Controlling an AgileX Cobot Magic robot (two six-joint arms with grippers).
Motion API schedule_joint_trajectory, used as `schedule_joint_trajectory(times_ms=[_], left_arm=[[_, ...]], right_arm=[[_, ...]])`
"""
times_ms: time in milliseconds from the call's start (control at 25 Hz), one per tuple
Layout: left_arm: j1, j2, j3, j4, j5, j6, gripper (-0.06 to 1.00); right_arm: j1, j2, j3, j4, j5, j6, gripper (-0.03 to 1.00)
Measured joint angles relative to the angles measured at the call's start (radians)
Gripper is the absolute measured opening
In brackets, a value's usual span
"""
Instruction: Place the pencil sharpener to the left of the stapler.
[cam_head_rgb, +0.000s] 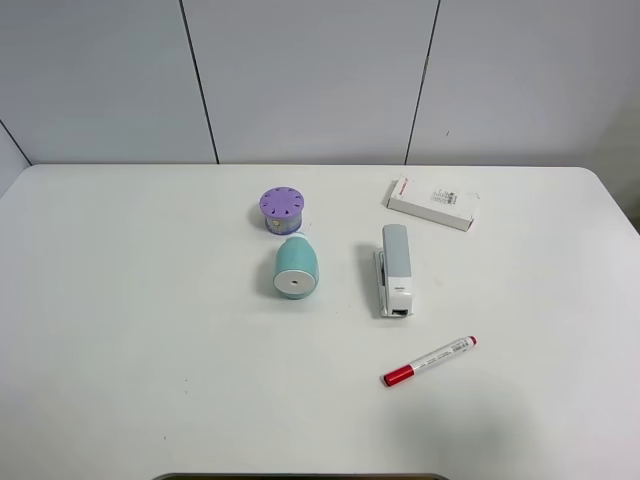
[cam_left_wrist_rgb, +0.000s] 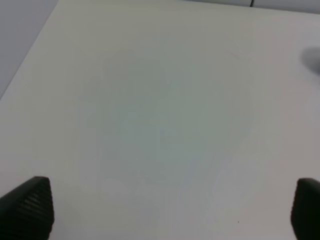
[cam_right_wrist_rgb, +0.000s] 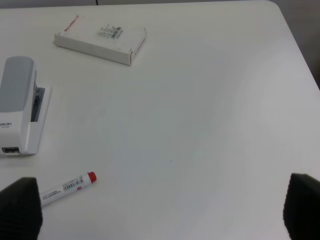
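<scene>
The teal pencil sharpener (cam_head_rgb: 296, 268) lies on its side near the table's middle, its white round end face turned toward the front edge. To its right, a small gap away, lies the light-grey and white stapler (cam_head_rgb: 395, 270), which also shows in the right wrist view (cam_right_wrist_rgb: 19, 105). Neither arm appears in the exterior high view. My left gripper (cam_left_wrist_rgb: 167, 210) is open over bare white table, and the sharpener is not in its view. My right gripper (cam_right_wrist_rgb: 161, 207) is open too, with nothing between its fingers, to the right of the stapler.
A purple round container (cam_head_rgb: 282, 209) with holes on top stands just behind the sharpener. A flat white box with red print (cam_head_rgb: 432, 203) lies at the back right, behind the stapler. A red-capped marker (cam_head_rgb: 430, 361) lies in front of the stapler. The white table (cam_head_rgb: 120, 300) ends at a grey wall.
</scene>
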Motion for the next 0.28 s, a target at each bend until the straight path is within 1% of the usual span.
schedule_joint_trajectory(times_ms=[280], left_arm=[[0.000, 0.000, 0.000, 0.000, 0.000, 0.000, 0.95]], right_arm=[[0.000, 0.000, 0.000, 0.000, 0.000, 0.000, 0.96]])
